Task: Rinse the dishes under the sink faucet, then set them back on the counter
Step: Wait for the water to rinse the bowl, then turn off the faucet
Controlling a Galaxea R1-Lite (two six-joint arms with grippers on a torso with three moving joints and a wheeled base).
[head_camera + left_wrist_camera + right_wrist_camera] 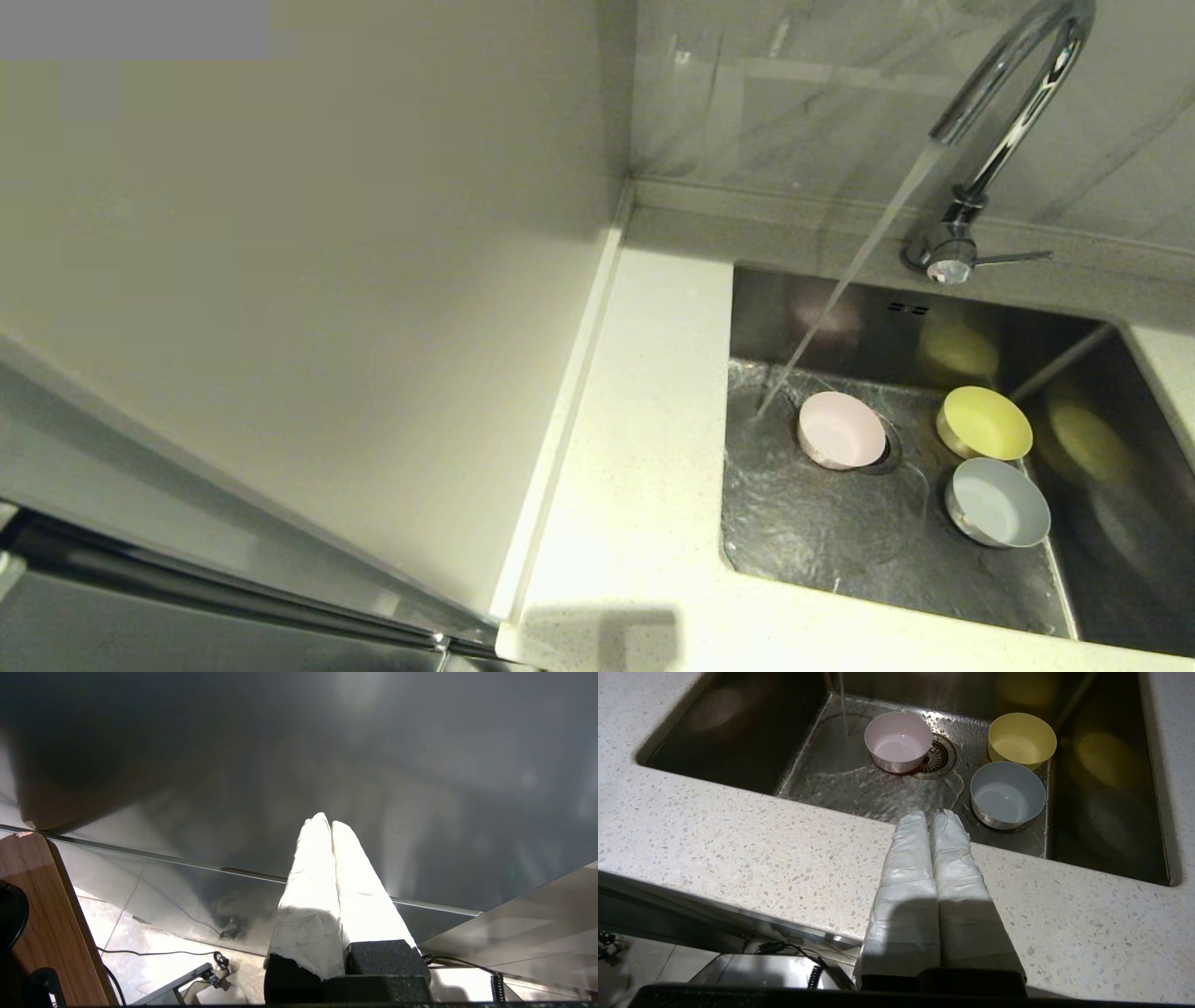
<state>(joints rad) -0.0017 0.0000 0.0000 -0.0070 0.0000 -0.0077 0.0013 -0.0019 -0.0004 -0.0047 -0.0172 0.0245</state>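
Note:
Three bowls stand upright on the floor of the steel sink (pixel 822 551). The pale pink bowl (pixel 841 429) (pixel 898 741) partly covers the drain strainer (pixel 941 758). The yellow bowl (pixel 984 424) (pixel 1022 738) and the grey-blue bowl (pixel 998 502) (pixel 1007 794) sit one behind the other to the right. Water runs from the chrome faucet (pixel 1013 103) and lands just left of the pink bowl. My right gripper (pixel 932 815) is shut and empty above the counter's front strip (pixel 738 849). My left gripper (pixel 326 822) is shut and empty, low beside a dark panel, away from the sink. Neither arm shows in the head view.
The faucet's thin side lever (pixel 1013 257) points right. White speckled counter (pixel 644 420) runs left of the sink, bounded by a tall off-white panel (pixel 308 308). A wooden board (pixel 51 924) and floor cables lie near the left gripper.

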